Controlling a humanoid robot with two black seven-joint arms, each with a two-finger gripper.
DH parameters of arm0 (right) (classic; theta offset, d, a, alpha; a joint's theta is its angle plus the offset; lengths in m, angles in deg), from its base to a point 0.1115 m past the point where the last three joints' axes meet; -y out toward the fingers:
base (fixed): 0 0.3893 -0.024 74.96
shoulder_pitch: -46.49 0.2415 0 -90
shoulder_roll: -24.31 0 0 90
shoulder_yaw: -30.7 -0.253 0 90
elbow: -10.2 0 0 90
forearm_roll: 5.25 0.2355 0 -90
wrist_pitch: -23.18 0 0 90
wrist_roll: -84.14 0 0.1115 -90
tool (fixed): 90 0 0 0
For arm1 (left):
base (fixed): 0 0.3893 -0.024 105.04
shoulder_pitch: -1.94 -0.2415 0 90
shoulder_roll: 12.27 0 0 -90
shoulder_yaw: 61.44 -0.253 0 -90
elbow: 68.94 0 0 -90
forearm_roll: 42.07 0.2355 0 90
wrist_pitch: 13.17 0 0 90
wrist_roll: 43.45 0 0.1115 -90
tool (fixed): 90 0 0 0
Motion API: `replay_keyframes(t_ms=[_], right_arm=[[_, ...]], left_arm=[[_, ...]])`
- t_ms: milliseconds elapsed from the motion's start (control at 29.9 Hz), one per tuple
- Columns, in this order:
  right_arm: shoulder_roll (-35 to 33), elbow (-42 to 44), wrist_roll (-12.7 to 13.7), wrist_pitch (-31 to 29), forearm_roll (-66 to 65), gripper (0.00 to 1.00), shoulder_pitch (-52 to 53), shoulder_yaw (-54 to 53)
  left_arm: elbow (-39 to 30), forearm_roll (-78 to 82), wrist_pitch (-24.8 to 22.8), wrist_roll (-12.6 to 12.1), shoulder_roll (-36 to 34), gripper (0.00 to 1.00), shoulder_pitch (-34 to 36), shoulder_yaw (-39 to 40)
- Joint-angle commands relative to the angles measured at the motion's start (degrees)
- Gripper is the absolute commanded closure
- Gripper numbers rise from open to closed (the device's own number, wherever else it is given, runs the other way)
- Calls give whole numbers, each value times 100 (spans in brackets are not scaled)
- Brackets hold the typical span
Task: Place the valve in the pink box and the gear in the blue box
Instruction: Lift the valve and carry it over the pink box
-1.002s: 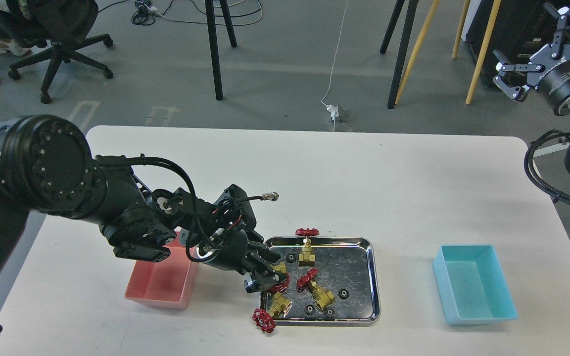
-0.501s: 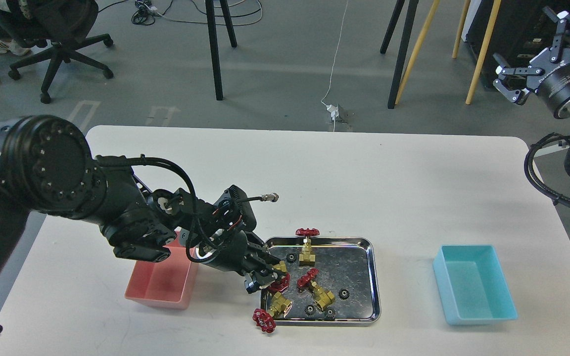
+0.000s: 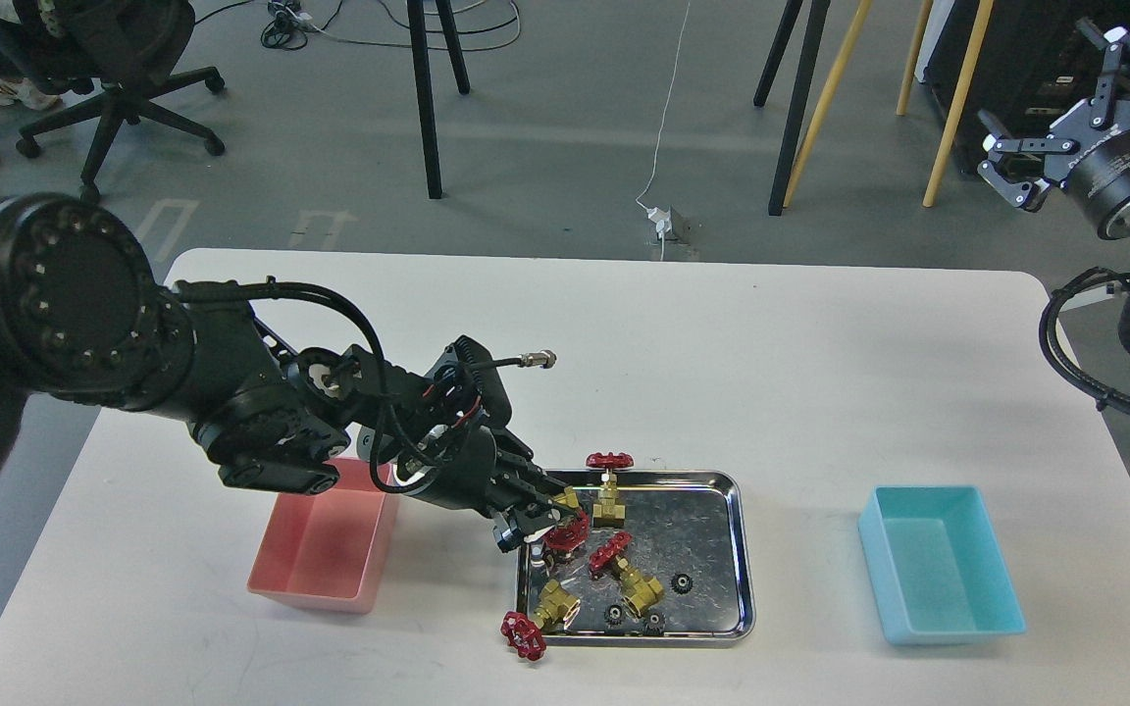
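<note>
Valve (image 3: 565, 528) was clamped in the left gripper (image 3: 550, 525), lifted over the tray's (image 3: 737, 549) left end, red wheel facing right. Three more valves: one upright at the tray's back, one lying mid-tray, one hanging over the front-left rim. Small black gears (image 3: 682, 584) lay scattered in the tray. Pink box (image 3: 320, 544) sat just left, blue box (image 3: 938, 564) well right. Right gripper (image 3: 1065, 108) was raised off-table, fingers spread, holding nothing.

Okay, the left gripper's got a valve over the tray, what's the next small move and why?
Probably carry it left toward the pink box. The left gripper looks shut on a valve, which seems lifted off the steel tray, and the box sits open just left of the tray. Lift a little more first to clear the tray rim.
</note>
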Motion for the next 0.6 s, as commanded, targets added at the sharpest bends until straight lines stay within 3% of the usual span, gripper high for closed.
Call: replay_keyframes(t_ms=[0,301,568], right_arm=[[9,-33,-5,0,18,0,26,-105],[79,-183,12,260,79,0,948,-316],[483,-218,39,445,71,0,1485,-273]], left_arm=[[-61,11,2,0,-245,90,163,-6],[-1308,168,29,0,-1693,90,1032,-77],[-1801,1073,29,0,-3504,90,1095,-77]])
